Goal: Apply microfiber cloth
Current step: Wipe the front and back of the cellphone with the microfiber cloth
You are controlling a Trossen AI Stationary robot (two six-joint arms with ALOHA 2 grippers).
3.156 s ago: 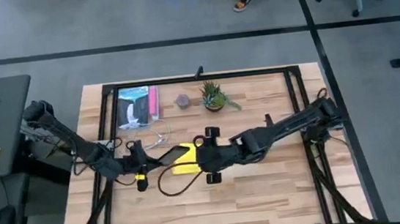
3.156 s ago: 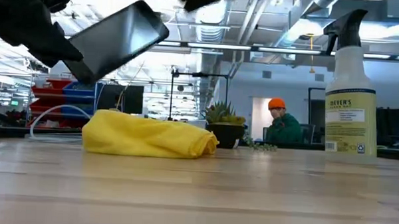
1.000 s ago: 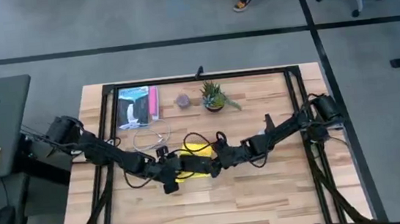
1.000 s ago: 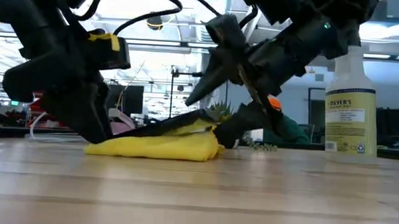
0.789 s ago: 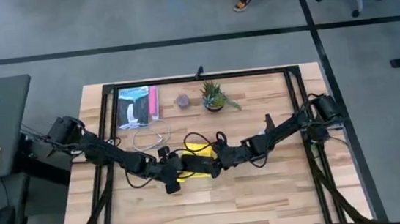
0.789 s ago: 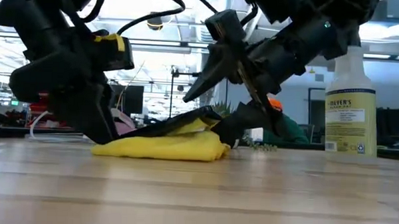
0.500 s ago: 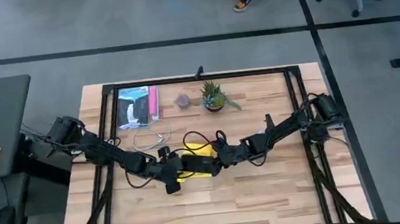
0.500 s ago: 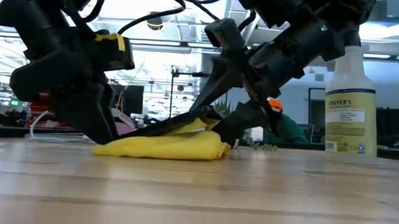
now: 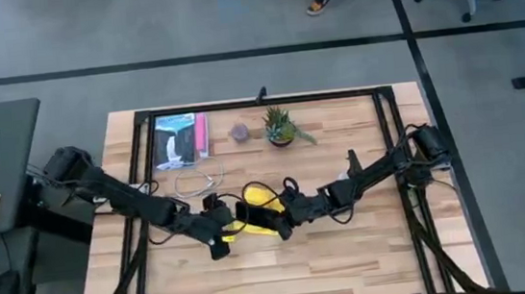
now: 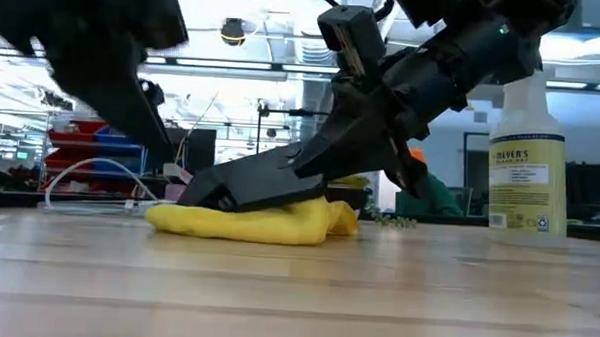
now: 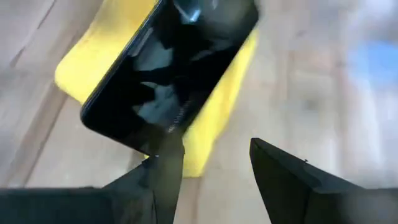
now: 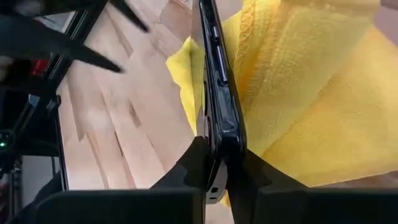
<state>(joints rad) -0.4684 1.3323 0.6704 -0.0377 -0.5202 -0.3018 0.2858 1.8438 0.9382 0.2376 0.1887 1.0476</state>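
Observation:
The yellow microfiber cloth (image 9: 260,201) lies bunched on the table's middle (image 10: 248,223). A black smartphone (image 10: 259,183) lies slanted on top of it, its left end down on the cloth. My right gripper (image 12: 217,177) is shut on the phone's right end. My left gripper (image 11: 211,177) stands open just off the phone's other end (image 11: 127,134), raised above the table in the low view (image 10: 123,72), with nothing between its fingers. My right gripper pinches the smartphone's end (image 12: 214,163) between its two fingers, one on each flat face; the phone shows edge-on. The fingers come slanting down from the table's right and lie along the phone. The phone tilts, its held end raised and its far end (image 10: 201,196) on the cloth.
A spray bottle (image 10: 526,136) stands at the right. A potted plant (image 9: 280,126), a small grey thing (image 9: 240,131), a white cable (image 9: 202,182) and a flat package (image 9: 177,141) lie toward the far edge. A person in an orange cap (image 10: 420,183) sits beyond the table.
My left gripper has let go of the phone's left end and risen. My right gripper, which stood open around the phone's right end, has shut on it. The phone stays slanted on the cloth.

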